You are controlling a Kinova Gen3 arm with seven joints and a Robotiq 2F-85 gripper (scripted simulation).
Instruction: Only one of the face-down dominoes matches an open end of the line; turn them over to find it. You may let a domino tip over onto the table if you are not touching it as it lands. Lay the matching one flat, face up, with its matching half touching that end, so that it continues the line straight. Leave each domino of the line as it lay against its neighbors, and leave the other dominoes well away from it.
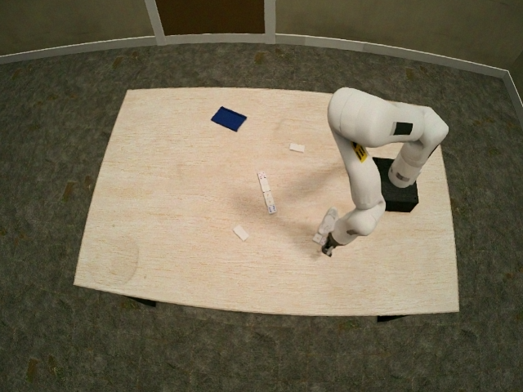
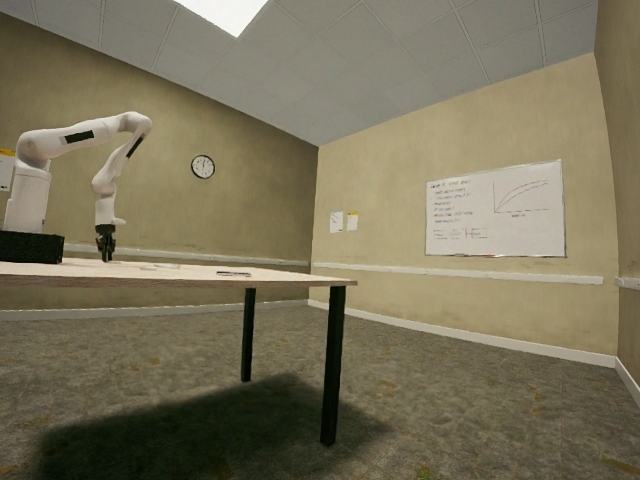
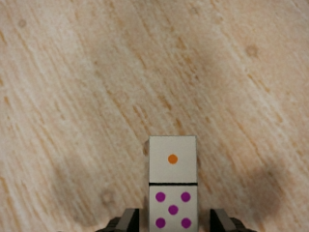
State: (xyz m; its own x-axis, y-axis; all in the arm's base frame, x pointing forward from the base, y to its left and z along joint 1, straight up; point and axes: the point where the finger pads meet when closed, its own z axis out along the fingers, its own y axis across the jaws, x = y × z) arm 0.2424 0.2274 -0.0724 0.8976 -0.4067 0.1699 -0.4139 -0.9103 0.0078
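Observation:
A domino [image 3: 173,159] [image 1: 317,238] lies face up on the table, showing one orange pip and five purple pips. My gripper [image 3: 174,223] [image 1: 326,249] [image 2: 105,254] is low over the table at the front right, open. Its fingers stand on either side of the five-pip half with a gap on each side. The line of dominoes [image 1: 266,193] lies face up at the table's middle, to my left. Two face-down white dominoes lie apart from it: one [image 1: 297,147] behind the line, one [image 1: 240,232] in front of it.
A flat blue rectangle [image 1: 228,118] lies at the back left of the wooden table [image 1: 168,261]. The arm's black base [image 1: 399,196] stands at the table's right side. The arm's forearm reaches over the table's right part.

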